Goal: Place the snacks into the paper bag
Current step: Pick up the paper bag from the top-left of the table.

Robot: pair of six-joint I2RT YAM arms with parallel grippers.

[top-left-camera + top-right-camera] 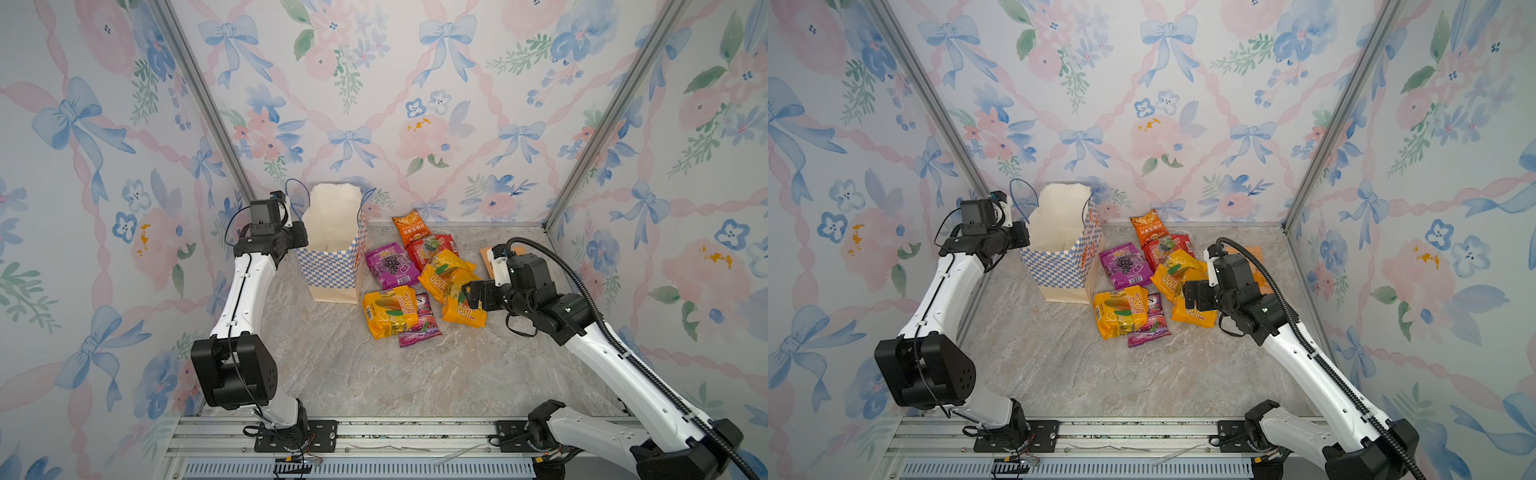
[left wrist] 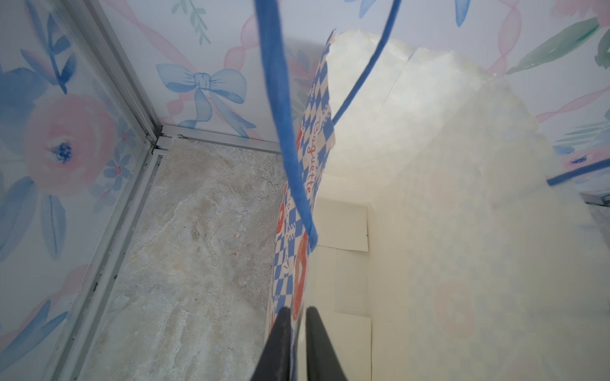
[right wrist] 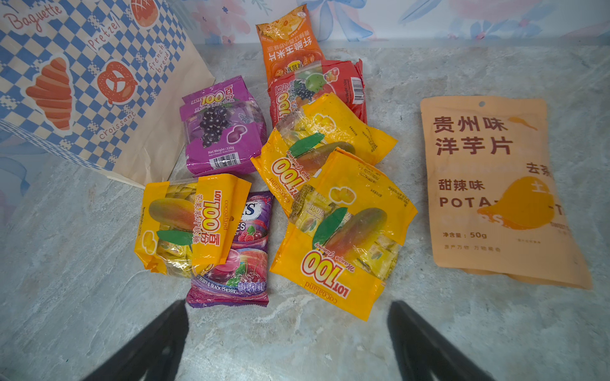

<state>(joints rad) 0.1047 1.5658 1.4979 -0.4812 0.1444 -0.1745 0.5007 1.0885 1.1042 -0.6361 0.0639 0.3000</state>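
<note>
Left hand (image 2: 298, 312), closest to the lens in its wrist view, is closed tight on one wall of the tall blue-and-white checkered paper bag (image 1: 328, 266). One finger is outside and one inside, just below a thin blue cord handle (image 2: 284, 125).

The bag stands upright on the grey marble-look table (image 1: 415, 374). Its mouth is open and its cream interior is bare: no packet is in it yet.

The flat shiny snacks (image 1: 440, 270) lie in a loose overlapping heap just beside the bag, on the side away from the left hand. A tan kraft pouch with Chinese text (image 3: 495, 188) lies alone beyond the heap, farthest from the bag.

The right hand (image 3: 288, 306) is poised over the part of the heap away from the bag, fingers spread wide, holding nothing.

Assessment: the first pick is pending.
- Lower onto the topmost yellow-orange mango packet (image 3: 343, 237), which overlaps its neighbour.
- Pinch an edge or the bulged middle rather than scraping flat foil.
- The left grip should hold the mouth open without dragging, since the light bag may tip or slide.
- Release well inside the mouth, clear of the handles.
</note>
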